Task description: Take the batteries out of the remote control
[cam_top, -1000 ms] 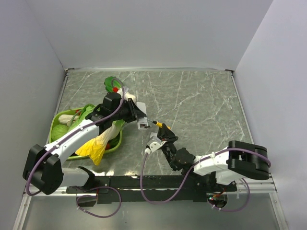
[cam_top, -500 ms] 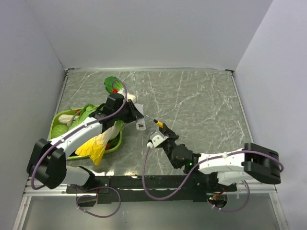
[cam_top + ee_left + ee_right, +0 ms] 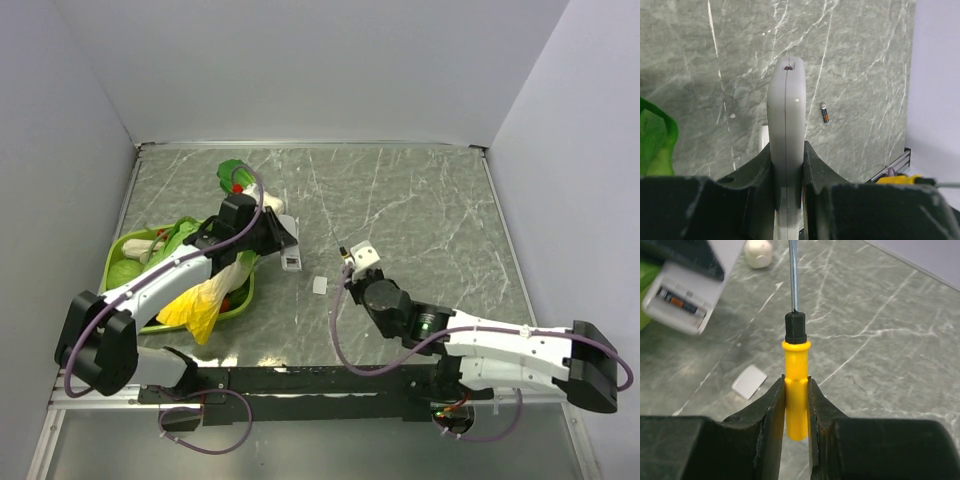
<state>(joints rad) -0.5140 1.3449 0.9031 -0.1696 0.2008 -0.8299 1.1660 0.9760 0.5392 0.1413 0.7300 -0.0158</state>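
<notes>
One cover (image 3: 319, 285) newly on table (image 3: 430, 200); right gripper (image 3: 796, 386) withdrawn (screwdriver (image 3: 796, 360) clamped)

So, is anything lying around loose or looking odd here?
Yes: the remote control has its back open, its small grey cover lying loose on the table, and one battery lies loose there too.

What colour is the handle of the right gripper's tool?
The handle is yellow, with a black collar; best in the right wrist view.

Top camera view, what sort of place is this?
Probably a robot lab test cell: marble-patterned tabletop boxed in by plain pale walls, left arm and right arm bolted to a black rail.
</notes>
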